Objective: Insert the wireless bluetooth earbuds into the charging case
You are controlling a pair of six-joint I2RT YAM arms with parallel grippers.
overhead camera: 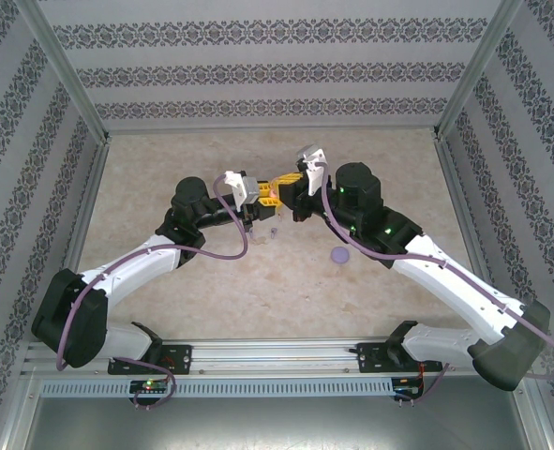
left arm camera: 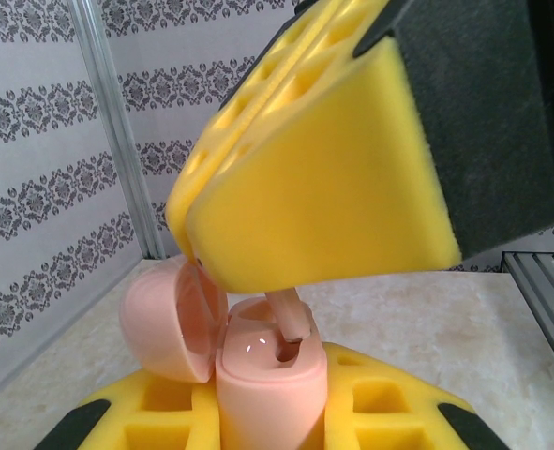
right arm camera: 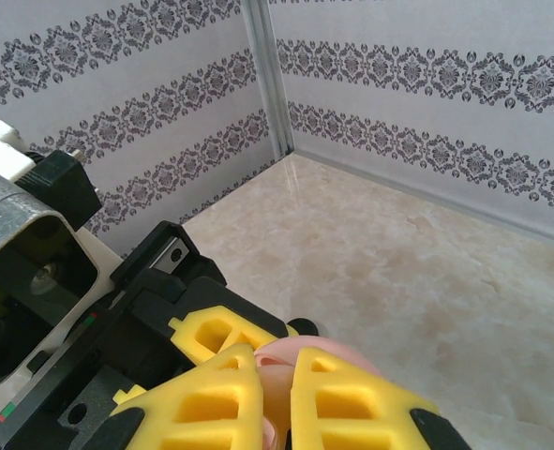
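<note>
The charging case (left arm camera: 267,394) is a pale pink, rounded shell standing upright, its hinged lid (left arm camera: 159,319) swung open to the left in the left wrist view. A pink-white earbud (left arm camera: 289,319) stands tilted in the case's open top, with its stem in the socket. The upper end is hidden under the right arm's yellow foam pads (left arm camera: 323,197).

The left jaws are closed on the case, which sits pinched between their lower yellow pads (left arm camera: 380,412). The right jaws are nearly shut on the earbud; in the right wrist view the two fingers (right arm camera: 351,403) stand only a thin gap apart, with pink showing between them.

From above, both sets of jaws meet tip to tip over the middle of the desk (overhead camera: 164,169), held up off its surface. Below them on the desk lie a tiny purple piece (overhead camera: 273,232), too small to identify, and a round purple disc (overhead camera: 339,255) near the right forearm, well apart from the case.

Patterned walls (overhead camera: 277,66) close in the desk on the far, left and right sides, with metal posts (left arm camera: 117,131) at the corners. An aluminium rail (overhead camera: 277,356) runs along the near edge at the arm bases. Bare desk lies between the jaws and the far wall, and to either side.
</note>
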